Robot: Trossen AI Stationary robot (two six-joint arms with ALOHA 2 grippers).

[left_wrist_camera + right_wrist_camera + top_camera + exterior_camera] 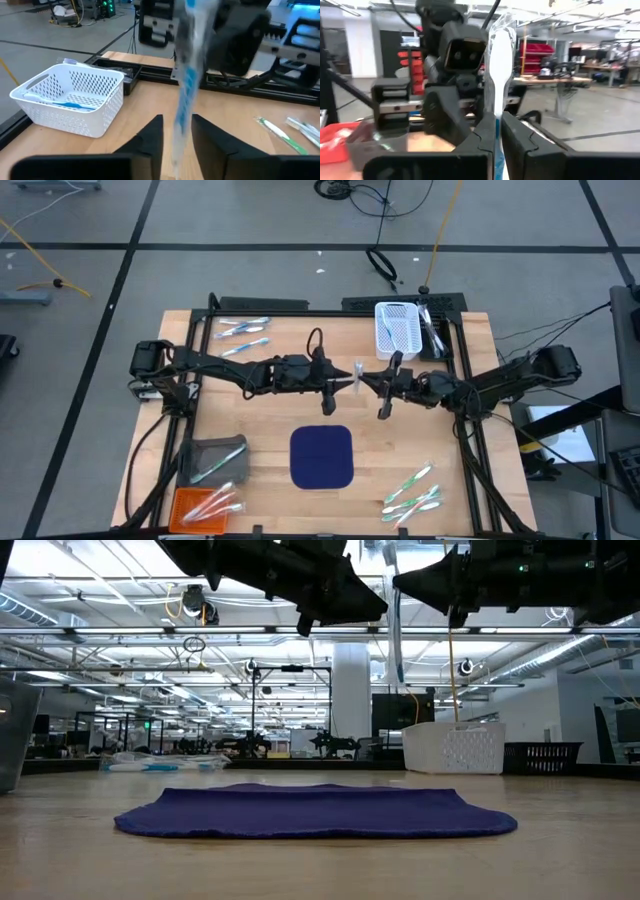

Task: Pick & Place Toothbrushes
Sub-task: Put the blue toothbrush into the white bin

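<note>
Above mid-table, over the soft navy mat [322, 457]: a thin blue-and-white toothbrush [357, 374] in glossy clear wrap, passed between both arms. Right gripper [498, 131] clamped shut on its white stem. Left gripper [177, 131] slightly parted, dark angular fingers [151, 135] flanking the wrapped brush, contact hard to tell through the blur. Behind, a white perforated plastic basket [397, 329] holding another brush. Loose brushes near the wooden table's [270, 415] corners, green-and-white ones [412, 492] beside the mat.
</note>
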